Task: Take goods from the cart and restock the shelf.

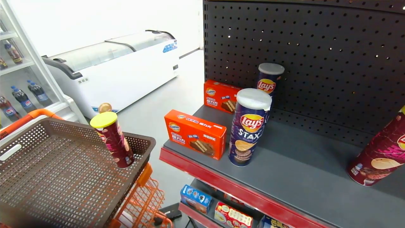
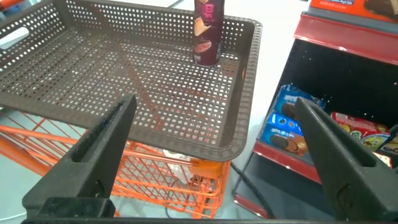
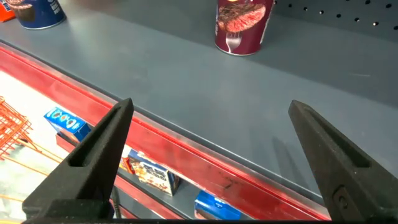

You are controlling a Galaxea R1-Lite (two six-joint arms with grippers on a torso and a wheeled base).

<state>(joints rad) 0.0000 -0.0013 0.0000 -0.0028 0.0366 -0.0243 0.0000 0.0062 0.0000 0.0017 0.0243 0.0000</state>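
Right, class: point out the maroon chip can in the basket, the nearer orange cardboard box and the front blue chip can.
Maroon chip can (image 1: 115,144), head view, side.
Nearer orange cardboard box (image 1: 193,141), head view, front face.
Front blue chip can (image 1: 250,126), head view, label.

This is a shop, likely a small grocery. On the right stands a retail shelf (image 1: 300,177) with a black pegboard back (image 1: 316,47) and a red edge rail (image 1: 221,180), stocked with crisp cans (image 1: 250,126) and 2 orange snack boxes (image 1: 195,133). Far left are a glass-topped chest freezer (image 1: 120,69) and a drinks cooler (image 1: 19,63) holding bottles (image 1: 22,99). Near left, an orange cart (image 1: 142,196) carries a brown basket (image 1: 63,177).
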